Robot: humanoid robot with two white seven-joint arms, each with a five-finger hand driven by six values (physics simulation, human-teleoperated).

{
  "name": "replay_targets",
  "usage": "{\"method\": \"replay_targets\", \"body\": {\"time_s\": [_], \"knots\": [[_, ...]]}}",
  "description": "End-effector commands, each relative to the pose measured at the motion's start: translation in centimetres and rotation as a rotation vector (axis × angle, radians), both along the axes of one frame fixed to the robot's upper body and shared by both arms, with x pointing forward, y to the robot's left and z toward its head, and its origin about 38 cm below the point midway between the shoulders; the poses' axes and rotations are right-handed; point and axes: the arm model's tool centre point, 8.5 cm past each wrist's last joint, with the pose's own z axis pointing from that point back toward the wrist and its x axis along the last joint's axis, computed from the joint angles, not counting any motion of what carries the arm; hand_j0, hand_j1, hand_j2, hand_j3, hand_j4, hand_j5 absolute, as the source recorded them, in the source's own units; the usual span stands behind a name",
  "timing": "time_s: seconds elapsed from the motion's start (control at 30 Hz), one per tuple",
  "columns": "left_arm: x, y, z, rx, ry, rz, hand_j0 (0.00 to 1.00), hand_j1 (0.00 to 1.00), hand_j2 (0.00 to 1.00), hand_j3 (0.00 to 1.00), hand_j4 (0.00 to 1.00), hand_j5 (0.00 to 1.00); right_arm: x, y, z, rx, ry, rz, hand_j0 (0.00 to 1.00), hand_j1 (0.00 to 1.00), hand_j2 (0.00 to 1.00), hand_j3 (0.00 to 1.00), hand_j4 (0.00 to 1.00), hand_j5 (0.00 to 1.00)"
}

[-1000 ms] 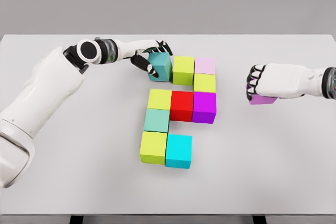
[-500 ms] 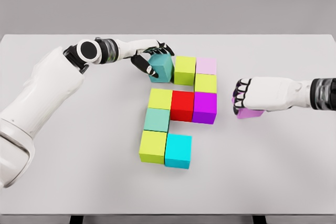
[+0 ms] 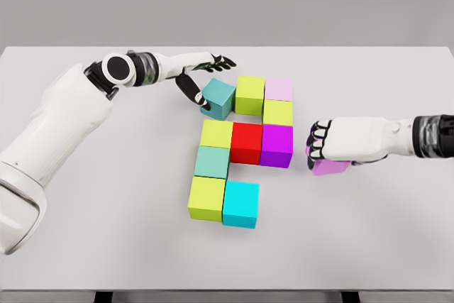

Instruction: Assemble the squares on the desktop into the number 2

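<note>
Head view: coloured cubes on a white desk (image 3: pixel 85 246), two robot hands at work.

Top row, left to right: teal cube (image 3: pixel 218 98), turned slightly askew, its corner touching the lime cube (image 3: pixel 250 94); pale pink cube (image 3: pixel 278 89) beside that. Below the pink one: yellow-green cube (image 3: pixel 277 112). Middle row, touching: lime cube (image 3: pixel 216 133), red cube (image 3: pixel 246 142), purple cube (image 3: pixel 277 145). Under the left end: mint cube (image 3: pixel 212 162), then lime cube (image 3: pixel 207 199) with a cyan cube (image 3: pixel 241 204) beside it. Left robot hand (image 3: pixel 201 79): released, fingers spread above and behind the teal cube, thumb at its left face. Right robot hand (image 3: pixel 328 144): clenched over a violet cube (image 3: pixel 330 167), just right of the purple cube, apart from it. No brands, labels or writing legible on any item.
</note>
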Motion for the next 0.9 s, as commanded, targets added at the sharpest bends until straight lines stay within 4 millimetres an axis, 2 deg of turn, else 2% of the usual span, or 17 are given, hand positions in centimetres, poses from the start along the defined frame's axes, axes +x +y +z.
{"method": "replay_targets", "body": {"time_s": [0.0, 0.23, 0.33, 0.43, 0.6, 0.67, 0.77, 0.87], "knots": [[-0.1, -0.3, 0.3, -0.016, -0.019, -0.027, 1.0, 1.0, 1.0, 1.0, 1.0, 1.0, 0.0, -0.3, 0.4, 0.011, 0.007, -0.009, 0.67, 0.67, 0.67, 0.67, 0.67, 0.67], [0.0, -0.1, 0.6, -0.05, -0.031, -0.024, 1.0, 1.0, 1.0, 1.0, 1.0, 1.0, 0.4, 0.4, 1.4, 0.034, 0.005, 0.008, 0.67, 0.67, 0.67, 0.67, 0.67, 0.67], [0.0, -0.3, 0.6, -0.052, -0.029, -0.026, 1.0, 1.0, 1.0, 1.0, 1.0, 1.0, -0.3, 1.6, -0.3, -0.012, 0.063, 0.063, 0.65, 0.65, 0.65, 0.65, 0.65, 0.65], [-0.1, -1.1, 0.0, -0.058, -0.013, -0.029, 1.0, 1.0, 1.0, 1.0, 1.0, 1.0, -0.5, 1.7, -0.9, -0.017, 0.08, 0.068, 0.65, 0.65, 0.65, 0.65, 0.65, 0.65], [-0.1, -1.6, 0.0, -0.064, -0.013, -0.037, 1.0, 1.0, 1.0, 1.0, 1.0, 1.0, -0.7, 1.1, -1.1, -0.034, 0.09, 0.06, 0.65, 0.65, 0.65, 0.65, 0.65, 0.65], [-0.1, -1.5, 0.0, -0.065, -0.013, -0.035, 1.0, 1.0, 1.0, 1.0, 1.0, 1.0, -1.1, 1.2, -1.8, -0.043, 0.111, 0.065, 0.65, 0.65, 0.65, 0.65, 0.65, 0.65], [0.0, -0.9, -0.7, -0.069, -0.011, -0.035, 1.0, 1.0, 1.0, 1.0, 1.0, 1.0, -1.2, 1.3, -1.9, -0.043, 0.113, 0.07, 0.65, 0.65, 0.65, 0.65, 0.65, 0.65], [0.1, -1.2, -0.8, -0.078, -0.008, -0.035, 1.0, 1.0, 1.0, 1.0, 1.0, 1.0, -1.0, 1.5, -1.4, -0.045, 0.105, 0.079, 0.65, 0.65, 0.65, 0.65, 0.65, 0.65]]}}
